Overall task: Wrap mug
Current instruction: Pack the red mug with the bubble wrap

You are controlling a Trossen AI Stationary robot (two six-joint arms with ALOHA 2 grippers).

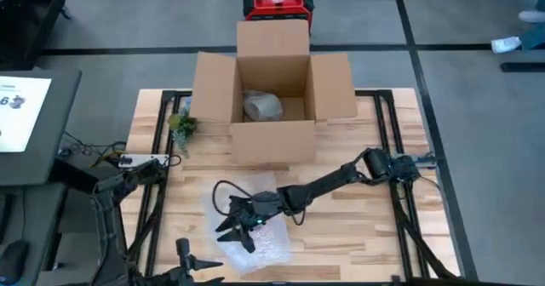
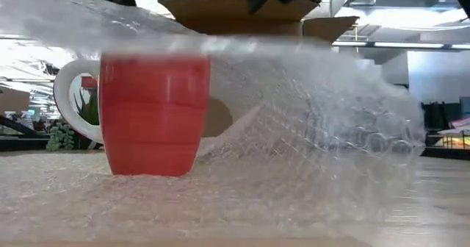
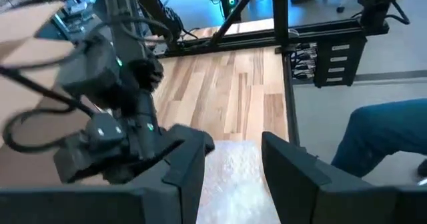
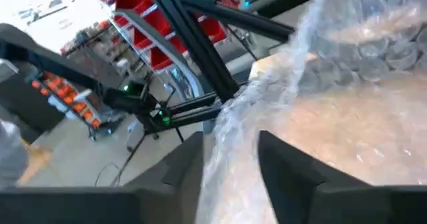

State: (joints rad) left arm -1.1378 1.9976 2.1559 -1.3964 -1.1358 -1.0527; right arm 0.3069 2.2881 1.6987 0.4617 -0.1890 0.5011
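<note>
Red mug (image 2: 154,115) upright on bubble wrap (image 1: 247,235) at desk (image 1: 358,226) front. Right hand (image 1: 241,224) open over wrap, fingers apart. Left hand (image 1: 197,263) spread, waiting nearby. Wrapping barely begun; wrap lying over mug, box (image 1: 272,99) behind.

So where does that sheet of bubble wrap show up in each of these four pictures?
High view: the bubble wrap lies near the table's front edge, under the right gripper.
Low view: it arches over the red mug, filling most of the picture.
Left wrist view: a pale patch between the fingers.
Right wrist view: a lifted edge between the fingers.
Shared landmark: the right gripper.
</note>
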